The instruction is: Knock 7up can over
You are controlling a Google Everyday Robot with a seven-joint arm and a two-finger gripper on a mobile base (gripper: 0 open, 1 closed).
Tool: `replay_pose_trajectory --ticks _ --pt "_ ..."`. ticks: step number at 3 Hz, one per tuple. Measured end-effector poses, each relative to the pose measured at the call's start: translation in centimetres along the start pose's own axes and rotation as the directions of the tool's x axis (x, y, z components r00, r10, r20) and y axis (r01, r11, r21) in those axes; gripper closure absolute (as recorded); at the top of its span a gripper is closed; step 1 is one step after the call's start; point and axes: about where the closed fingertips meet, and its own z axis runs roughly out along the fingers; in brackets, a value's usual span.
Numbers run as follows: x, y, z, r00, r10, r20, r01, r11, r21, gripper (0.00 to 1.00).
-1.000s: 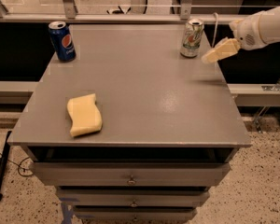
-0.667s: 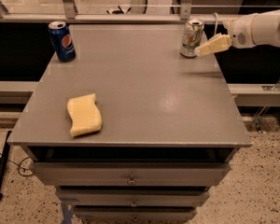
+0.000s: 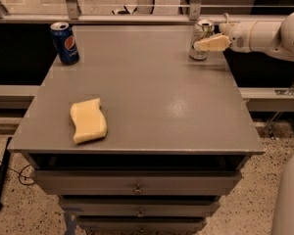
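Observation:
The 7up can (image 3: 200, 39) stands at the far right of the grey table top (image 3: 147, 97), whitish-silver with a silver top, upright. My gripper (image 3: 208, 43) comes in from the right on a white arm and its cream fingertip lies across the front of the can's middle, touching it. Part of the can's body is hidden behind the finger.
A blue Pepsi can (image 3: 65, 42) stands upright at the far left corner. A yellow sponge (image 3: 88, 120) lies at the front left. The table has drawers (image 3: 137, 187) below its front edge. A rail and dark gap run behind the table.
The gripper has moved left from beside the can to its front, now touching it. The can is still upright. Pepsi can and sponge have not moved.

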Motion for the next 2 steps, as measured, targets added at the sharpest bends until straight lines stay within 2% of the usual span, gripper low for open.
replay_pose_trajectory --ticks 1,2 --pt "0.7 0.6 1.6 0.998 0.062 0.013 -0.061 0.9972 -0.043 0.39" --pt "0.4 2.7 2.2 0.996 0.087 0.005 -0.086 0.9893 -0.118 0.63"
